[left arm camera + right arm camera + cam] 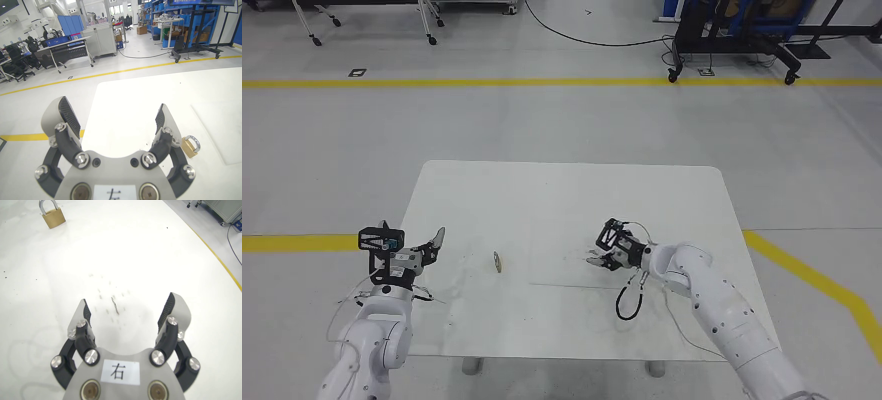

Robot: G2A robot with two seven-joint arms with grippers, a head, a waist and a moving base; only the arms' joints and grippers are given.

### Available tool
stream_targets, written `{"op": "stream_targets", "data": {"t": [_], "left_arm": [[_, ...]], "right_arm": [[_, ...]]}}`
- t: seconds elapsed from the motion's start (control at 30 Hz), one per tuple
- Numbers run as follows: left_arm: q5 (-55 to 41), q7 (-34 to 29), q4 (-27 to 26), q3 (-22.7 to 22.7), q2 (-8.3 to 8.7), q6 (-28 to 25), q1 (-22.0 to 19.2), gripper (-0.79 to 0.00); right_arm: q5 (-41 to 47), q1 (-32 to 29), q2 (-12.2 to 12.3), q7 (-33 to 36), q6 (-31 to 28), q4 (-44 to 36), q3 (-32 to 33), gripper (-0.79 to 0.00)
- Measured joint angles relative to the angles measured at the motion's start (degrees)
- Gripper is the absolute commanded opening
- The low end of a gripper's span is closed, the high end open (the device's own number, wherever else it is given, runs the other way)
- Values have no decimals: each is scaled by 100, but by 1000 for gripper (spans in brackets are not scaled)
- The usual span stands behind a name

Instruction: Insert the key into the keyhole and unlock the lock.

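Right tool (pixel 128 298) close to the key (pixel 115 305)

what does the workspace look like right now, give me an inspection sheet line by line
surface: white table with a thin white sheet lying on it
job's things: brass padlock on the table, shackle looks shut, no key in it; key loose on the table just ahead of the right gripper
clutter: small dark specks, faint scuffs
grippers: left gripper open, empty, at the table's edge near the padlock; right gripper open, empty
cables: black loop at the right arm's wrist; floor cable beyond the table
surroundings: yellow floor lines, wheeled stand, shelving behind
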Motion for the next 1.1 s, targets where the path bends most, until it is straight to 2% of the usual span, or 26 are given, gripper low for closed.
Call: {"op": "stream_targets", "data": {"t": [0.03,0.07,0.23,0.37,0.63,1.1], "left_arm": [[0,0,0,0,0,0,0,0],[0,0,0,0,0,0,0,0],[0,0,0,0,0,0,0,0],[0,0,0,0,0,0,0,0],[0,0,0,0,0,0,0,0],[0,0,0,0,0,0,0,0]], "right_arm": [[-18,27,-8,14,-12,32,-42,-382],[-35,64,-20,30,-28,73,-102,-406],[-103,198,-60,62,-40,224,-288,-459],[-87,317,-81,43,-38,389,-349,-785],[-199,275,-39,-112,33,258,-266,-785],[-541,-454,182,-612,48,-884,238,-785]]}}
